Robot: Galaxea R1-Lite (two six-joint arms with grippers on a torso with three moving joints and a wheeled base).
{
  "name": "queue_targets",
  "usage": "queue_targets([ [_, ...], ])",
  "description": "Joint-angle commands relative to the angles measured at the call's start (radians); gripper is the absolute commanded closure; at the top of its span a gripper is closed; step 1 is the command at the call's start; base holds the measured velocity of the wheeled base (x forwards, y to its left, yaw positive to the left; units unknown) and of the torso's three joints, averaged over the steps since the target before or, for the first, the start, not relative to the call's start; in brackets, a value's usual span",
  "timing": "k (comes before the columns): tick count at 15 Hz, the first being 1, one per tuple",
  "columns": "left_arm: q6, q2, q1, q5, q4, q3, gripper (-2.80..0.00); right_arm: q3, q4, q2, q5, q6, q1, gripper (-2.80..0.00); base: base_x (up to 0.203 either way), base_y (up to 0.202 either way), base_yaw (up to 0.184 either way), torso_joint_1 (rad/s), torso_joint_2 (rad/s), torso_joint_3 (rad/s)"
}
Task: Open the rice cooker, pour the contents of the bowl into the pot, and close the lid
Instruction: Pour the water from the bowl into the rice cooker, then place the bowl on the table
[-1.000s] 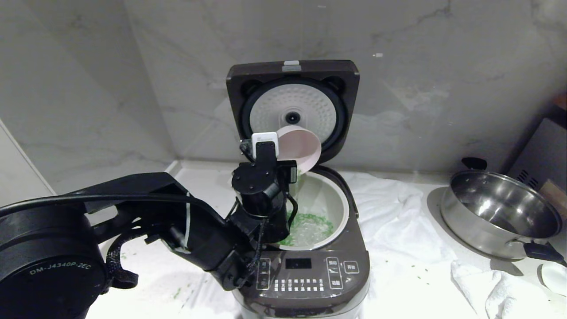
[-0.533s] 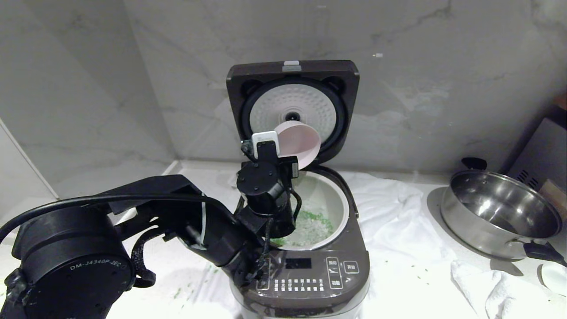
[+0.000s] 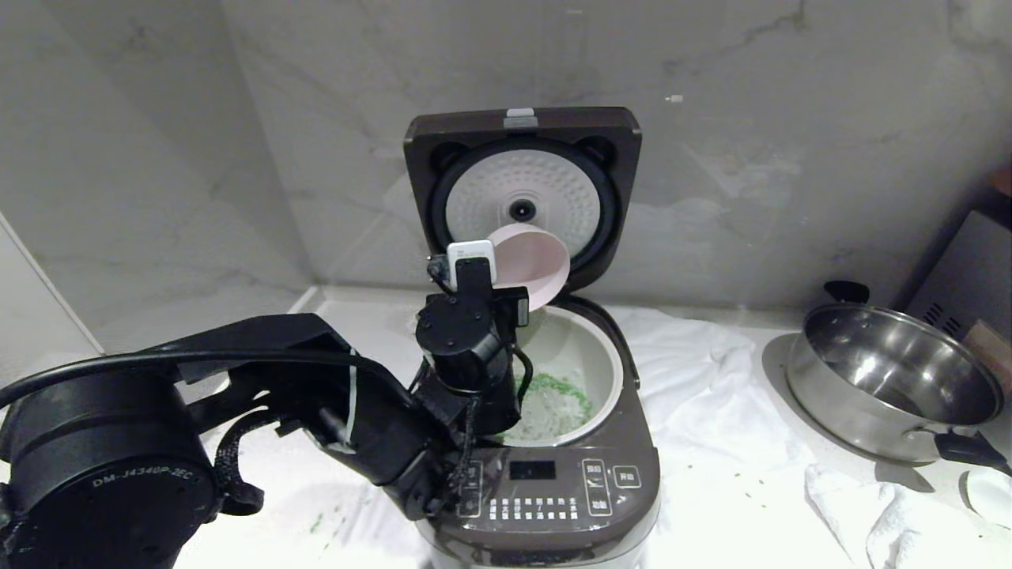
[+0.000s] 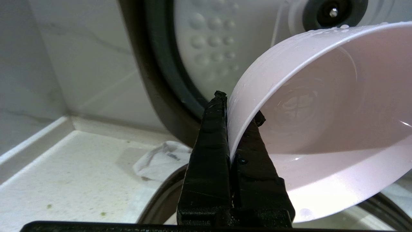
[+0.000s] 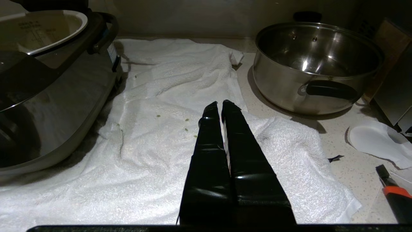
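Marble-veined wall [image 3: 791, 142] behind, meeting a pale speckled countertop [image 4: 64, 180] at a raised edge; white towel [image 5: 180, 96] spread over the counter, flecked with a few green bits. Rice cooker [image 3: 553, 506], dark brown-grey, front centre in the head view, button panel facing the camera; lid [image 3: 522, 126] hinged upright against the wall, its dimpled silver-white plate exposed. Left arm, black, large, crossing from the lower left of the head view and hiding the cooker's left front corner and part of the pot's near-left rim. Steel pan [image 3: 893, 379] with black handles, well to the right of the cooker, on the counter just beside the towel edge. Pot [image 3: 601, 371], pale lining, seated in the cooker, uncovered. Bowl [image 3: 534, 261], pale pink, tipped steeply on its side above the pot's rear-left rim and in front of the lid plate; inside wet, nothing left in it as seen from the left wrist. Left gripper [image 4: 236, 116], fingers pinched tight on the bowl wall, one inside and one outside. Right gripper [image 5: 222, 108], fingers pressed together holding nothing, hanging over the towel between cooker and steel pan. Flat white item [image 5: 376, 141] and orange-and-black tool [image 5: 396, 196] near the pan, at the counter's right end. Contents of the bowl [image 3: 561, 391], tiny green bits lying in the pot bottom amid clear wet matter
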Motion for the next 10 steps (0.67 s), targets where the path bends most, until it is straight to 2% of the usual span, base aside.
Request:
queue_targets([
  [1,0.001,-0.073,0.016,0.001,-0.009,0.061,0.0,0.002,-0.001,0.0,0.0,0.0,0.0,0.0,0.0,0.0,0.0,0.0,0.0,0.0],
  [3,-0.004,-0.136,0.039,-0.005,0.034,0.099,0.0,0.002,0.0,0.0,0.0,0.0,0.0,0.0,0.0,0.0,0.0,0.0,0.0,0.0],
  [6,-0.029,-0.24,0.087,-0.014,0.201,0.108,0.0,0.002,0.0,0.0,0.0,0.0,0.0,0.0,0.0,0.0,0.0,0.0,0.0,0.0],
  [8,-0.125,-0.34,0.093,-0.056,0.385,0.126,0.0,0.002,0.0,0.0,0.0,0.001,0.0,0.0,0.0,0.0,0.0,0.0,0.0,0.0],
  [10,-0.221,-0.472,0.095,-0.17,0.614,0.171,0.0,0.002,0.0,0.0,0.0,0.0,0.0,0.0,0.0,0.0,0.0,0.0,0.0,0.0],
])
